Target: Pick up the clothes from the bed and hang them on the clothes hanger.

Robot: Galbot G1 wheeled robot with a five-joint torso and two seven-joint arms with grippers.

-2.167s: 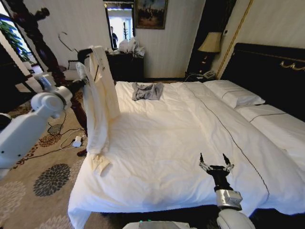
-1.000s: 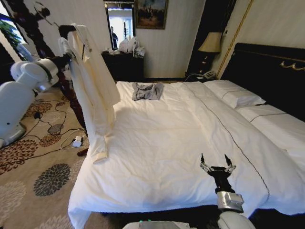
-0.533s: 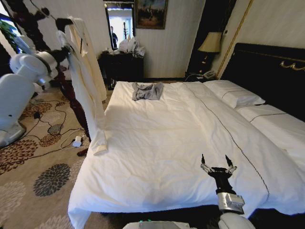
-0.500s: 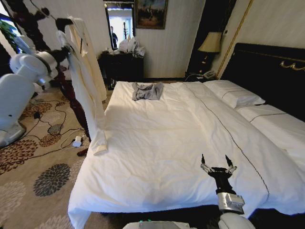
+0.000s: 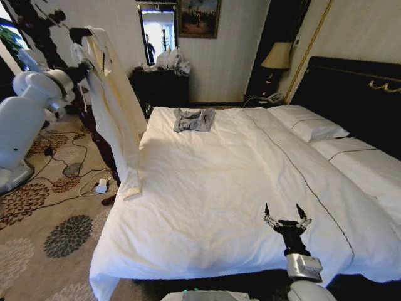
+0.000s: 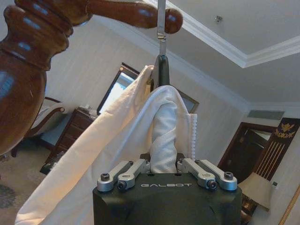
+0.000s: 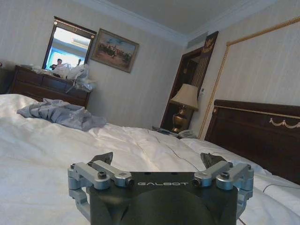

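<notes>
Hanger hook point(image 6: 161, 26) at wooden peg point(image 6: 131, 11); clothes point(image 5: 116, 106) hanging.

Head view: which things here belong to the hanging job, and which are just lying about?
Job: cream garment on black hanger, held by left tool; bed; wooden rack arm.
Lying about: grey garment, pillows, lamp, floor cables.

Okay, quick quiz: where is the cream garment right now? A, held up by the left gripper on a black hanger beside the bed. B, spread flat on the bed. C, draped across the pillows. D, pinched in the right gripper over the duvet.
A: the cream garment hangs from the black hanger, bunched in the left gripper off the bed; the right gripper is open and empty.
</notes>
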